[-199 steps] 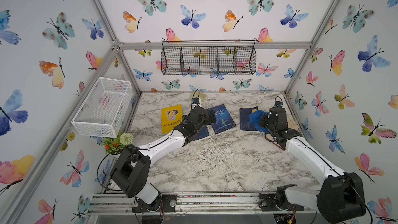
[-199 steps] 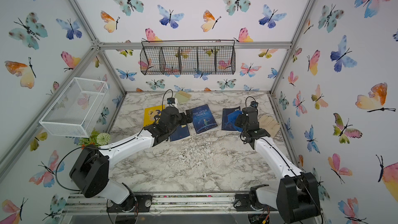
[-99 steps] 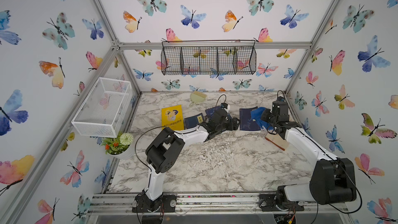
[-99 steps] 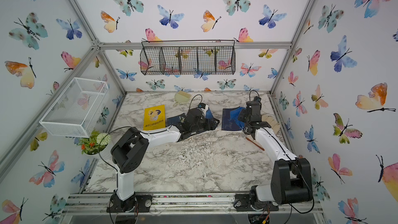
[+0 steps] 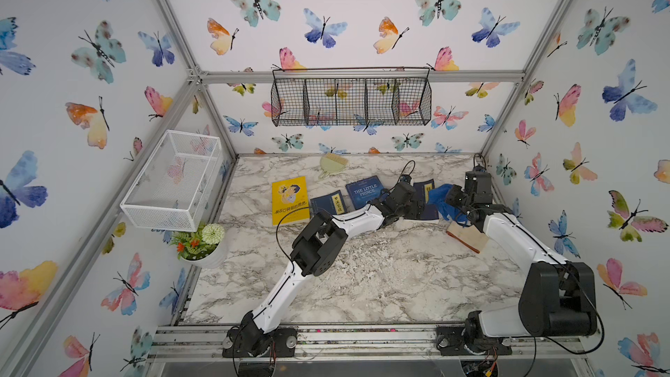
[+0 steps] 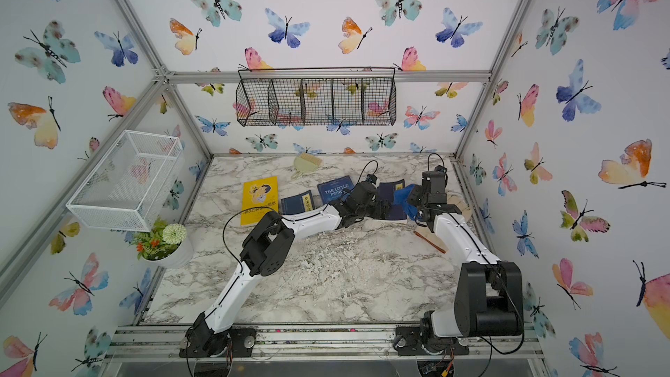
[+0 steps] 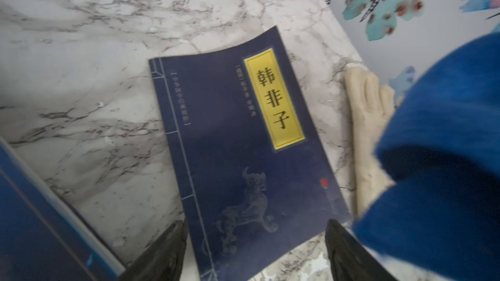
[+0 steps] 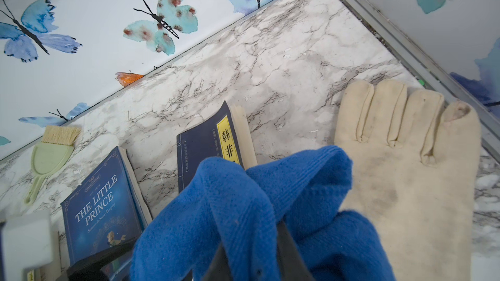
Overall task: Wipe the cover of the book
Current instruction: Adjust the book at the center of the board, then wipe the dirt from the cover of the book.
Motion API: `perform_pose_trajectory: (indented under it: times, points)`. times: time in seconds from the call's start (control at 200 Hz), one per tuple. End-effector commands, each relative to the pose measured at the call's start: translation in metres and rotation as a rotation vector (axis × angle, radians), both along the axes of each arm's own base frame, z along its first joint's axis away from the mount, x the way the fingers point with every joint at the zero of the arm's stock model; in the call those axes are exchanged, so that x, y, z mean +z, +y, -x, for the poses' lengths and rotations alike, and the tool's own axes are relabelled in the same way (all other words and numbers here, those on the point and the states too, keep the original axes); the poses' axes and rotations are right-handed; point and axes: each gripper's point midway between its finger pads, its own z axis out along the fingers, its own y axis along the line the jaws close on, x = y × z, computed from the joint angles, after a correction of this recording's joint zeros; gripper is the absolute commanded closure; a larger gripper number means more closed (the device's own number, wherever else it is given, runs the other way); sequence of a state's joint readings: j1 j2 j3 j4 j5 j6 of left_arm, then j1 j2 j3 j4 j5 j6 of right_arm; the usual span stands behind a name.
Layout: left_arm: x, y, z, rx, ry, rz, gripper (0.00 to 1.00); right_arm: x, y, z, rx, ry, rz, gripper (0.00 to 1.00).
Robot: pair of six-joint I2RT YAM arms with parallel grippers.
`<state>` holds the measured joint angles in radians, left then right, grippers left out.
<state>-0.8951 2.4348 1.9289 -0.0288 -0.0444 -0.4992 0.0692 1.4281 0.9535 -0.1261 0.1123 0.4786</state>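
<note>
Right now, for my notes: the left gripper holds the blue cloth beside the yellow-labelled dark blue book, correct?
No: it is the right gripper that holds the blue cloth beside the yellow-labelled dark blue book, as the right wrist view shows.

Walls (image 5: 362,5): white, printed with watercolour butterflies; ahead of the left pincer (image 5: 417,206) and on both its sides.
Frame (image 5: 235,76): aluminium struts along the wall joints, one crossing high ahead of the pincer.
Tabletop (image 5: 362,295): marble look, white with grey veins; pale flecks (image 5: 362,259) strewn behind the pincer.
Black basket (image 5: 351,103): wire, divided, hung above and ahead of the pincer.
White basket (image 5: 174,183): wire, on the wall far to the pincer's left, higher up.
Plant (image 5: 197,242): white pot, green leaves, white and orange blooms; below that basket, left of and behind the pincer.
Rail (image 5: 362,339): metal, well behind the pincer.
Light: bright, even.
</note>
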Motion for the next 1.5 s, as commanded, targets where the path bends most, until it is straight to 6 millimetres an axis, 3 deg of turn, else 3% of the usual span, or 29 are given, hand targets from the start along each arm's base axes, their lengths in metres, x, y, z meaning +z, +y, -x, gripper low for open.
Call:
perform_pose_trajectory:
  times: [0.0,0.22,0.4,0.521,0.786,1.031,1.151,1.291,1.497]
  points:
    - [-0.031,0.020,-0.001,0.045,-0.021,-0.160,0.19,-0.006,0.008,-0.005,0.036,0.013,-0.035,0.80]
    - [-0.048,0.036,-0.001,0.052,-0.006,-0.230,0.19,-0.016,0.022,-0.016,0.094,0.039,-0.091,0.81]
    - [-0.049,0.054,0.002,0.058,-0.016,-0.278,0.19,-0.023,0.033,-0.021,0.137,0.059,-0.132,0.82]
    - [-0.043,0.056,0.007,0.038,-0.017,-0.284,0.19,-0.019,0.033,-0.024,0.137,0.056,-0.130,0.82]
    - [0.009,0.029,0.017,-0.061,-0.026,-0.118,0.16,-0.007,0.027,-0.029,0.114,0.041,-0.102,0.83]
    - [0.008,0.007,0.029,-0.145,-0.001,-0.027,0.29,0.000,0.039,-0.030,0.166,0.022,-0.152,0.95]
    - [0.014,-0.005,0.035,-0.170,-0.003,0.037,0.31,-0.015,0.050,-0.030,0.207,0.038,-0.194,0.95]
    - [0.011,-0.018,0.040,-0.193,0.013,0.078,0.35,-0.053,0.046,-0.027,0.162,0.114,-0.209,0.95]
    - [-0.037,-0.006,0.038,-0.148,0.068,-0.033,0.44,-0.104,0.034,-0.019,0.069,0.259,-0.191,0.96]
